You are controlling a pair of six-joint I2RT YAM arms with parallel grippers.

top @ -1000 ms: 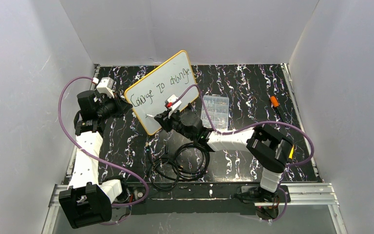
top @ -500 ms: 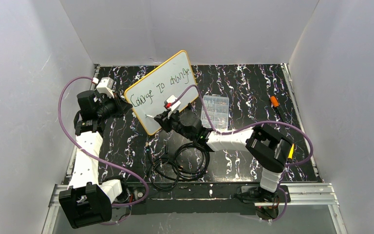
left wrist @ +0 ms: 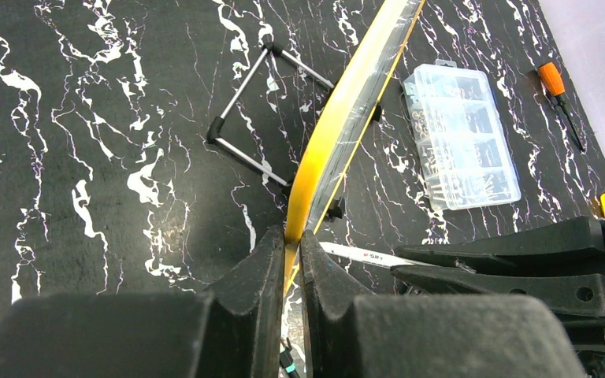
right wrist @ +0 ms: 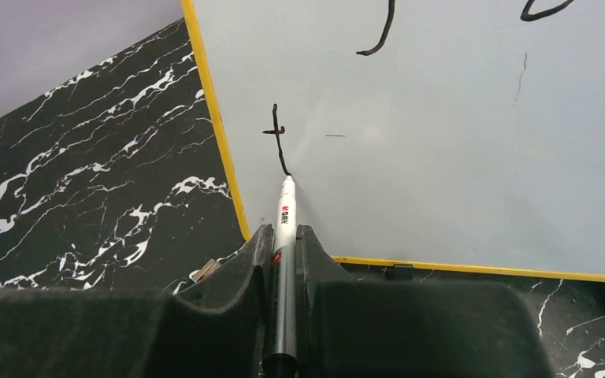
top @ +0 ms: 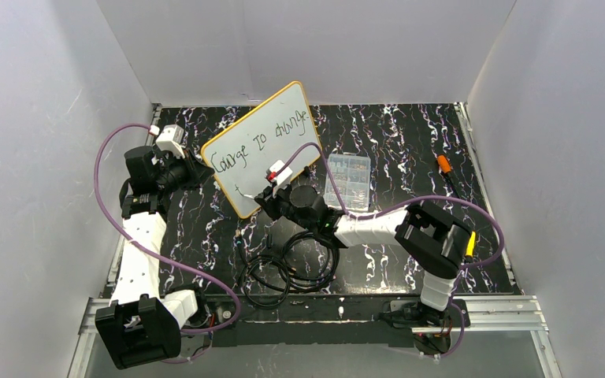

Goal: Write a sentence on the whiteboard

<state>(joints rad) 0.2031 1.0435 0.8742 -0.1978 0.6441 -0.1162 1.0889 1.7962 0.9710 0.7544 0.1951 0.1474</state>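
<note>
1. Since a second ago the right gripper (right wrist: pixel 283 233) has drawn slightly back toward the near edge. A small t-shaped stroke (right wrist: pixel 277 135) now sits low on the thin white whiteboard (top: pixel 256 120) with the yellow-orange rim.
2. That gripper is clenched on a slim white-and-silver marker (right wrist: pixel 286 203). The tip touches the surface and the barrel lies along the fingers, so strokes follow the wrist.
3. The left gripper (left wrist: pixel 290 240) pinches the board's rim, likely to steady it against writing pressure.
4. The board stands tilted on the black marbled table (top: pixel 410 142), and its dark handwritten sentence (top: pixel 264 142) looks unfinished.
</note>
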